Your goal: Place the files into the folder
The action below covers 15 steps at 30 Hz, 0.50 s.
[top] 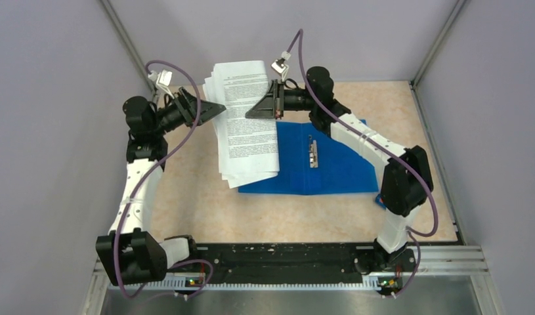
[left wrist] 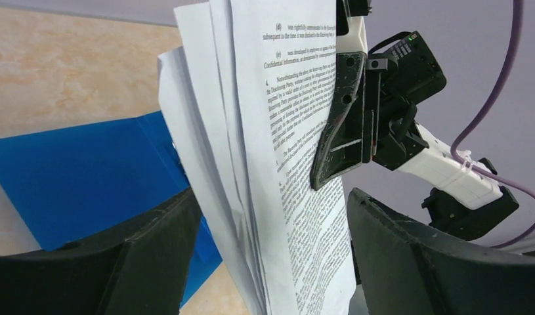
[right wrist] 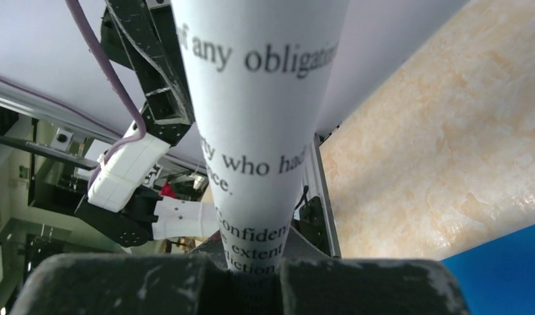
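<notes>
The files, a loose stack of white printed sheets, hang lifted above the table with their lower end drooping over the left part of the folder. My right gripper is shut on their right edge, and the right wrist view shows the fingers pinching the curled paper. My left gripper is open at the stack's left edge. In its wrist view the sheets stand between the spread fingers with a gap on each side. The blue folder lies open and flat on the table.
The folder's metal clip sits along its spine, uncovered. The beige tabletop is enclosed by grey walls on three sides. A black rail with both arm bases runs along the near edge. Purple cables loop around both arms.
</notes>
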Each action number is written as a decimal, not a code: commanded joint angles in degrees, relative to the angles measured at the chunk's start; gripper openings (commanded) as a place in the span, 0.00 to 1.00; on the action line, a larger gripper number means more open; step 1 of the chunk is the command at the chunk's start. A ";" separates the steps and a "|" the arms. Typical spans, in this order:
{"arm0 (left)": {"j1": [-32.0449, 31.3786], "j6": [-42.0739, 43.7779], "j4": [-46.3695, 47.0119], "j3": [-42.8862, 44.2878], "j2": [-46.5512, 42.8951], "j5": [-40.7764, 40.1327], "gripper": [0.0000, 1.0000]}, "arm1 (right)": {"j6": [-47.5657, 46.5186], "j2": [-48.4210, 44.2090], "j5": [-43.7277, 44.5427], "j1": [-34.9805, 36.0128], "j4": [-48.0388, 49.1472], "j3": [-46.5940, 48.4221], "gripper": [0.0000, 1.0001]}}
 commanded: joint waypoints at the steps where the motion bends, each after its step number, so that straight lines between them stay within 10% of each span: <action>1: -2.61 -2.41 8.51 0.41 1.22 2.33 0.83 | 0.13 -6.20 -1.64 -1.36 2.99 -0.44 0.00; 15: -8.39 -4.80 9.40 2.35 2.95 2.22 0.37 | -6.86 -10.01 0.68 -3.29 -3.88 -2.95 0.00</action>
